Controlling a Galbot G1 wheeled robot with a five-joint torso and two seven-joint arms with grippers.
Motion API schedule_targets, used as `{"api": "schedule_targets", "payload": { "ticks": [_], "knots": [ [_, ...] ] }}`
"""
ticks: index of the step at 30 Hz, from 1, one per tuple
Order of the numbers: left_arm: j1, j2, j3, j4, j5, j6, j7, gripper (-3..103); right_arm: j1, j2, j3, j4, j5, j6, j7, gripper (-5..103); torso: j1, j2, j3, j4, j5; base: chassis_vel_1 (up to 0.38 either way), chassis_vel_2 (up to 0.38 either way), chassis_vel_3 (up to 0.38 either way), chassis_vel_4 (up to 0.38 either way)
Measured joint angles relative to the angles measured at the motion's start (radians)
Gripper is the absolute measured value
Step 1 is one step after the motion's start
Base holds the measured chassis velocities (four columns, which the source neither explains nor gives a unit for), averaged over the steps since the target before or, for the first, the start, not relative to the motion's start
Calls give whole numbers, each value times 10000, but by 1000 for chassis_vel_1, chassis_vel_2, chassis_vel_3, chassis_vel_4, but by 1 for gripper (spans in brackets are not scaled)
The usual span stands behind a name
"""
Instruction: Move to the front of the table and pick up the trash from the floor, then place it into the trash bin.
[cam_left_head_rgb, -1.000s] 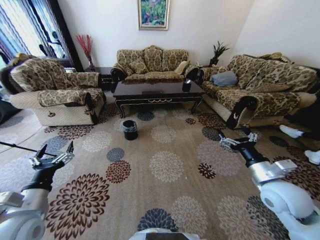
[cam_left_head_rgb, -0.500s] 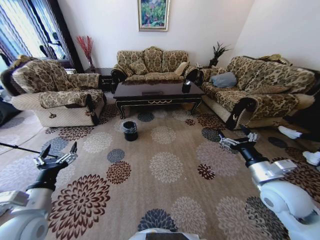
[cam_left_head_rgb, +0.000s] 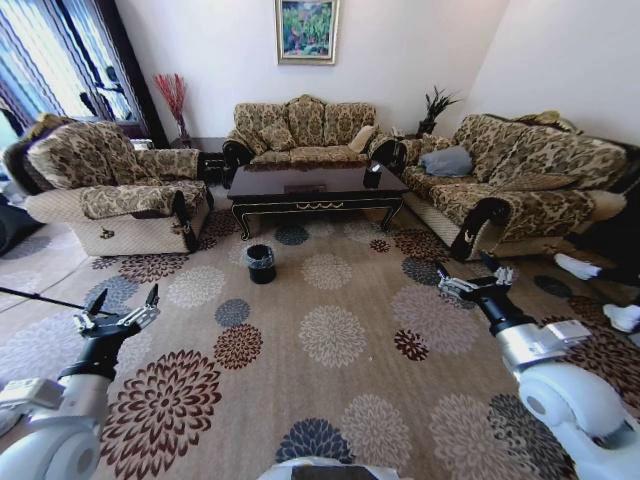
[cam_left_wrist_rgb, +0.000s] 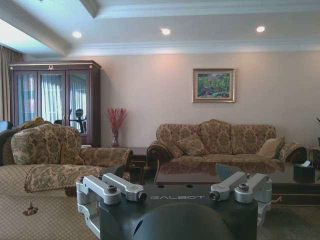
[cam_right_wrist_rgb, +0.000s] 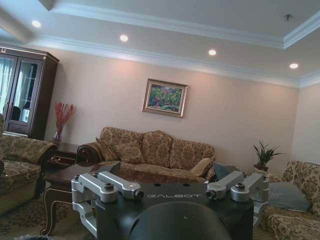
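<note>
Ahead, table (cam_left_head_rgb: 315, 188), trash bin (cam_left_head_rgb: 260, 262) about where they were before; camera hardly moved.

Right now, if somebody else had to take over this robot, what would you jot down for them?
Left gripper: open, empty, held low over the carpet on the robot's left.
Right gripper: open, empty, held low on its right.
The table is ahead, in front of the far sofa; the trash bin stands on the carpet, nearer than the table's left front corner.
Trash: I cannot make out any on the patterned floor from here.
Done: nothing picked up.
Left: reach the table front, find the trash, bin it.
</note>
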Motion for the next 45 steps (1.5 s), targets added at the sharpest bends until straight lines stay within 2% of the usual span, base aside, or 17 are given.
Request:
{"api": "schedule_targets", "payload": {
  "ticks": [7,10,17,45],
  "knots": [
    [-64,-12,136,10,193,37,-86,100,-76,14,-125,114,525,-38,790,100,111,241,135,-1,0,0,0,0,0],
    [-77,-41,169,41,294,78,-154,100,-117,1,-204,23,330,930,920,100,115,252,141,0,-1,0,0,0,0],
    [-23,-103,196,41,407,100,-190,100,-121,-53,-130,1,225,1427,916,100,105,223,127,0,0,0,0,0,0],
    [68,-108,132,-61,382,120,-159,100,-124,-64,-186,114,279,1273,863,100,62,131,74,0,0,0,0,0,0]
  ]
}}
